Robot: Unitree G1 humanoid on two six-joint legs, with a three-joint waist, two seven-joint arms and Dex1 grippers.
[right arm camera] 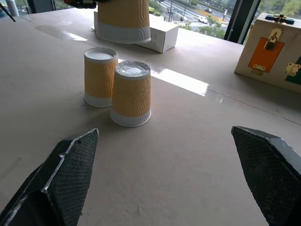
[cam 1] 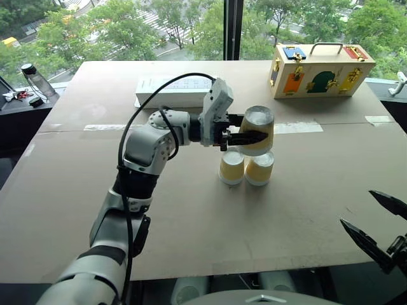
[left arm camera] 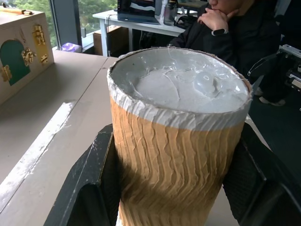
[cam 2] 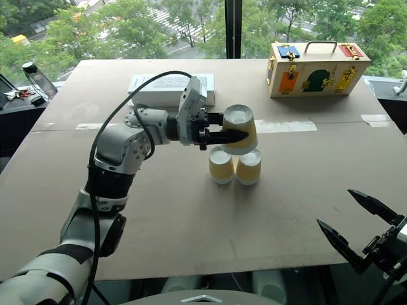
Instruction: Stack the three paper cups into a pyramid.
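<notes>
two base cups (cam 1: 246, 167) stand upside down, side by side and touching or nearly so, near the middle of the bench (cam 1: 191, 222); the foundation of the pyramid is judged complete. the left gripper (cam 1: 245, 136) holds the third cup (cam 1: 257, 128), also upside down with its white base uppermost, its two fingers (left arm camera: 87, 188) clamped on the ribbed sides as the left wrist view shows. this cup hangs directly above the pair, roughly over the seam between them; from the head views its rim looks very near the base cups' tops, but whether it touches them cannot be told. the right wrist view shows its rim (right arm camera: 123, 34) raised clear of the bench behind the pair. the right gripper (cam 2: 356, 232) waits well apart at the near right edge of the bench, fingers (right arm camera: 56, 183) spread wide and holding nothing. remaining, by judgement: lower the third cup so it bridges both bases, release, and withdraw without nudging the pair. a white box (cam 1: 172, 92) and a wooden case (cam 1: 321, 71) lie at the far side, clear of the work.
</notes>
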